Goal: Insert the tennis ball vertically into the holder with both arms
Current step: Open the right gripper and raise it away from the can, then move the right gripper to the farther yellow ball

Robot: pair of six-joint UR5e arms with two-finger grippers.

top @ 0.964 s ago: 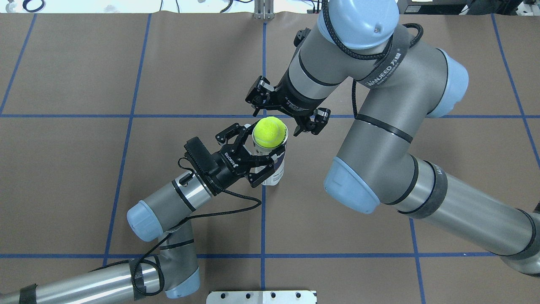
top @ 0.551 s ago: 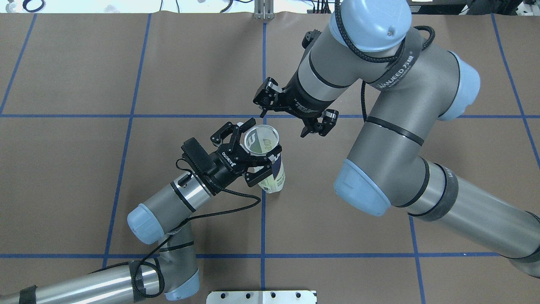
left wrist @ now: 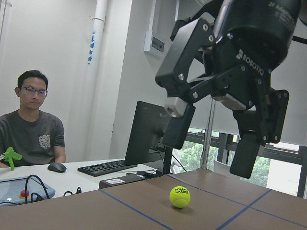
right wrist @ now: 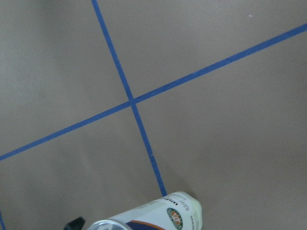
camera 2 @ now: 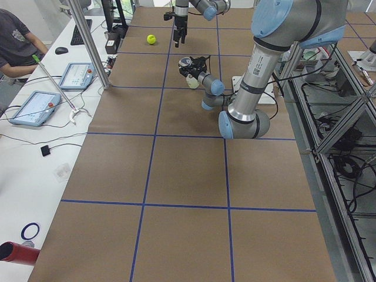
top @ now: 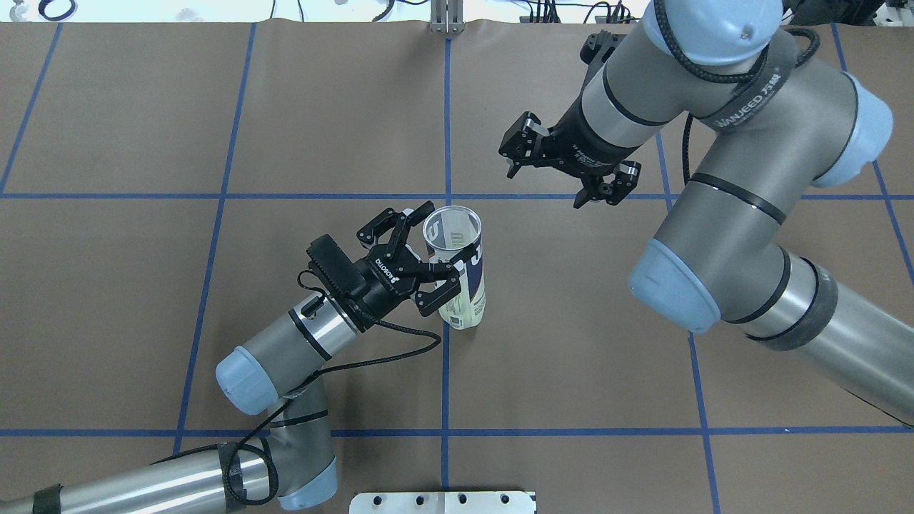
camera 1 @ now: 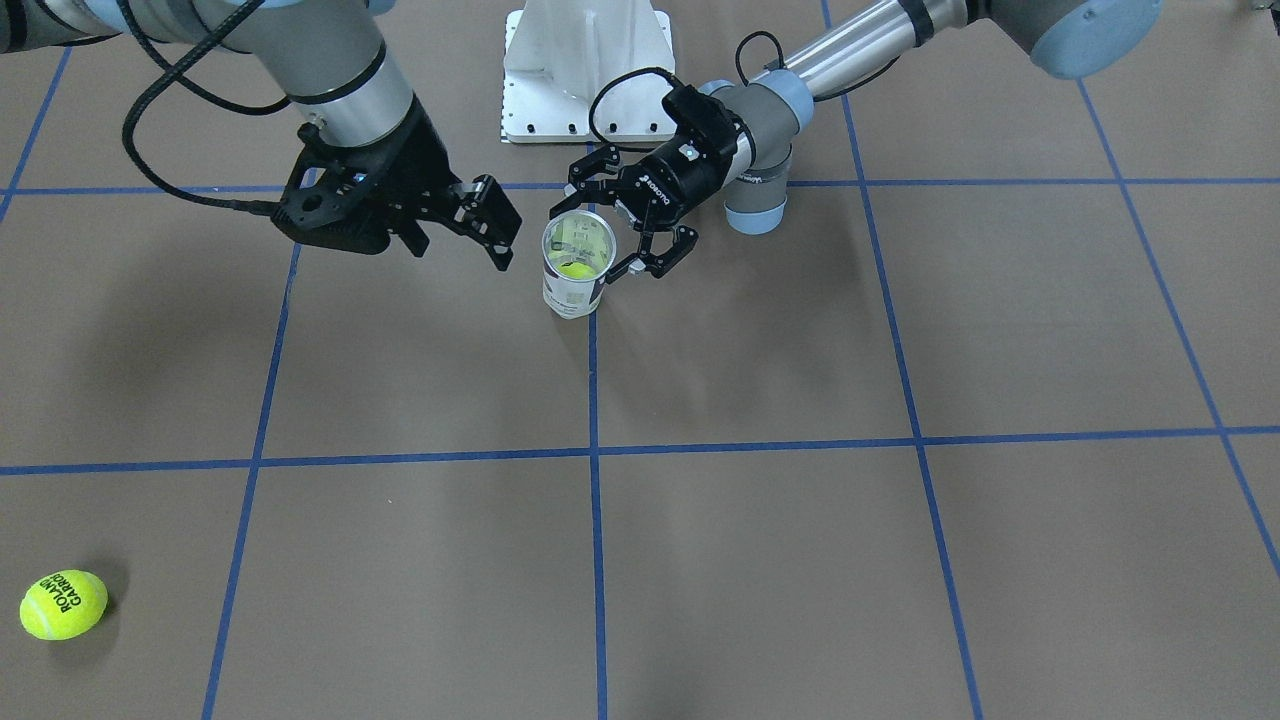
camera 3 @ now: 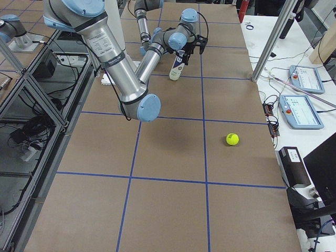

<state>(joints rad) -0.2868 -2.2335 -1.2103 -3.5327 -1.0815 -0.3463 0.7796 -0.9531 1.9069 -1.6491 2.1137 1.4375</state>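
The holder (top: 457,264), a clear tube with a white and navy label, stands upright near the table's middle. A yellow tennis ball (camera 1: 574,268) lies inside it, low down. My left gripper (top: 443,243) comes in from the side, its fingers open around the holder at mid height (camera 1: 585,240). My right gripper (top: 546,187) is open and empty, raised and off to the right of the holder; it also shows in the front view (camera 1: 460,250) and the left wrist view (left wrist: 211,153). The holder shows in the right wrist view (right wrist: 163,215).
A second tennis ball (camera 1: 62,604) lies loose on the far side of the table at my right, also in the left wrist view (left wrist: 179,196). The white base pedestal (camera 1: 585,70) stands behind the holder. An operator (left wrist: 33,124) sits at a desk beyond the table.
The ball that sat on the holder's mouth has dropped inside. My open right gripper has moved away to the right. My left gripper has stayed at the holder.
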